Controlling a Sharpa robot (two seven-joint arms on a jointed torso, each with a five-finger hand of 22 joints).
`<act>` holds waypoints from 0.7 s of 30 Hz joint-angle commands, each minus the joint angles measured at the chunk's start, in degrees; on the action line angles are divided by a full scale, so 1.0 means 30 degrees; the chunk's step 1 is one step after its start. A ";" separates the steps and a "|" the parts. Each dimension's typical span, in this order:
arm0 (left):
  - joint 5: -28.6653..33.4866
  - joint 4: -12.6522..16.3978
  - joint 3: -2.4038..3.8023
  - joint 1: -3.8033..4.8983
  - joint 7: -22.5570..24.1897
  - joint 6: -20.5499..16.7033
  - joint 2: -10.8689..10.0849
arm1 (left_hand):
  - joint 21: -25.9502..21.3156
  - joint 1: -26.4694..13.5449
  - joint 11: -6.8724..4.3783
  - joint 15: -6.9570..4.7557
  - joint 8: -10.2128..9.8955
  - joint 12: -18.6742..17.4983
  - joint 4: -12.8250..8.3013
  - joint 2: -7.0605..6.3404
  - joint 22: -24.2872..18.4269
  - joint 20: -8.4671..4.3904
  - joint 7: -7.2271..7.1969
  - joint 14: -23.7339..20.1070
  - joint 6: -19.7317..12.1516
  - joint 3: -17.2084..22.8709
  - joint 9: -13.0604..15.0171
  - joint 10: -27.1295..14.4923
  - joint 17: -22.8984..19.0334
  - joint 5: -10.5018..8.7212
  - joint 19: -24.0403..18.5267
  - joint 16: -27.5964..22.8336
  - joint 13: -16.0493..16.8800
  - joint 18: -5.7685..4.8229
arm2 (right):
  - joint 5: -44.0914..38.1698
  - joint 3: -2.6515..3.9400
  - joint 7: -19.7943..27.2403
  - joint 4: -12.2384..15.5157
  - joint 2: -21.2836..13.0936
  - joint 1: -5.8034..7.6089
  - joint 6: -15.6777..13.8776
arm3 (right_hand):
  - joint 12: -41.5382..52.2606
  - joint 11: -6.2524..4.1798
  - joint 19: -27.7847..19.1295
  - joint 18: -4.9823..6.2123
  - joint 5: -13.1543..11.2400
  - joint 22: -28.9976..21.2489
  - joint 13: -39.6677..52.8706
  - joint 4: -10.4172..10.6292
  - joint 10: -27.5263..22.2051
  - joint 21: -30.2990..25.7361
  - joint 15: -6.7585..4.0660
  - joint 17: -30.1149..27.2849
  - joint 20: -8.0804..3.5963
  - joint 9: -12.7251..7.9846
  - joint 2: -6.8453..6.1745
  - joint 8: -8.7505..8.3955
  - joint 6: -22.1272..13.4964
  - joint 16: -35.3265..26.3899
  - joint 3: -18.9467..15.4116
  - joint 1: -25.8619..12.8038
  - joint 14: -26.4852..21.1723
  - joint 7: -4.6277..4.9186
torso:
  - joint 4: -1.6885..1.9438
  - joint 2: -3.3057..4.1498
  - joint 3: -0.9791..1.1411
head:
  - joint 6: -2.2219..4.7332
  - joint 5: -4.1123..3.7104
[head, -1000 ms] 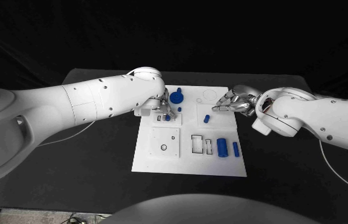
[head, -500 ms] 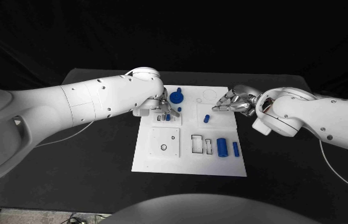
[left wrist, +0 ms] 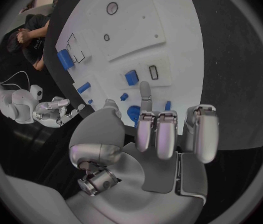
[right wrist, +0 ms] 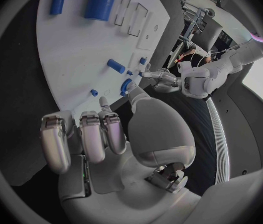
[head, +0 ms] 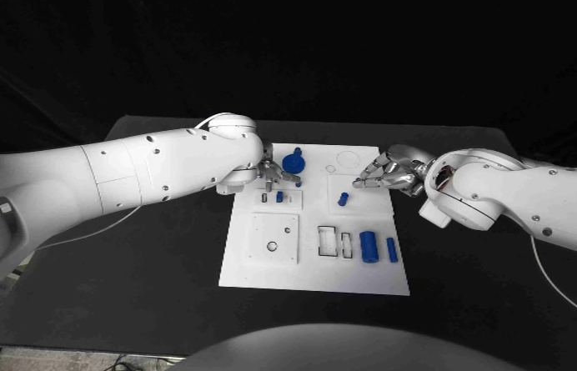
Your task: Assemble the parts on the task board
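we see the left hand (head: 272,173) empty, fingers apart, over blue parts (head: 279,195) near the task board's (head: 313,275) far-left corner; the right hand (head: 387,173), also empty, could knock a peg (head: 343,197).

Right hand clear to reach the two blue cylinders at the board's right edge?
Probably yes. The right hand hovers empty over the task board, the two blue cylinders lie uncovered nearer the robot, and the left hand is across the board.
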 commanded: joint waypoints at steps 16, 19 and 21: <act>-0.0976 -0.0579 0.0274 0.0627 0.1182 -0.2491 -0.0844 | 0.0934 0.2781 -0.0012 -0.0133 -0.0366 0.0045 -0.0012 -0.0163 0.5032 0.0017 0.0135 0.1990 -0.0450 0.0747 0.0007 0.1985 0.5030 0.0035 0.2044 0.0049 0.5014 -0.0287 | -0.0139 -0.0007 0.0008 -0.0073 -0.0006 -0.0084 0.0357 | 0.0075 0.0124 0.2000 -0.0129 0.0120 0.5031 0.5024 -0.0027 0.2035 0.0086 0.0139 0.5019 0.0150 0.0018 0.0146 0.0096 -0.0054 0.0078 -0.0111 -0.0027 0.2025 0.0113 | -0.0015 0.0020 0.0009 | 0.0219 0.0051; -0.0984 -0.1191 0.0256 0.0634 0.1152 -0.2252 -0.0696 | 0.0934 0.2774 -0.0012 -0.0134 -0.0372 0.0045 -0.0010 -0.0174 0.5032 0.0024 0.0135 0.1990 -0.0446 0.0741 0.0004 0.1985 0.5030 0.0036 0.2044 0.0049 0.5014 -0.0287 | -0.0139 -0.0007 0.0011 -0.0087 -0.0007 -0.0091 0.0349 | 0.0075 0.0125 0.2000 -0.0129 0.0120 0.5031 0.5024 -0.0023 0.2035 0.0086 0.0141 0.5019 0.0153 0.0019 0.0153 0.0098 -0.0058 0.0078 -0.0115 -0.0027 0.2025 0.0115 | -0.0013 0.0027 0.0002 | 0.0237 0.0063; -0.0965 -0.1601 0.0172 0.0636 0.1067 -0.2016 -0.0552 | 0.0934 0.2773 -0.0012 -0.0134 -0.0373 0.0045 -0.0009 -0.0174 0.5032 0.0024 0.0136 0.1990 -0.0446 0.0741 0.0003 0.1985 0.5030 0.0036 0.2044 0.0049 0.5014 -0.0287 | -0.0139 -0.0008 0.0012 -0.0092 -0.0006 -0.0097 0.0346 | 0.0075 0.0132 0.2000 -0.0129 0.0120 0.5031 0.5024 -0.0008 0.2035 0.0086 0.0148 0.5019 0.0163 0.0022 0.0177 0.0104 -0.0070 0.0078 -0.0127 -0.0027 0.2025 0.0121 | -0.0021 0.0030 0.0001 | 0.0235 0.0054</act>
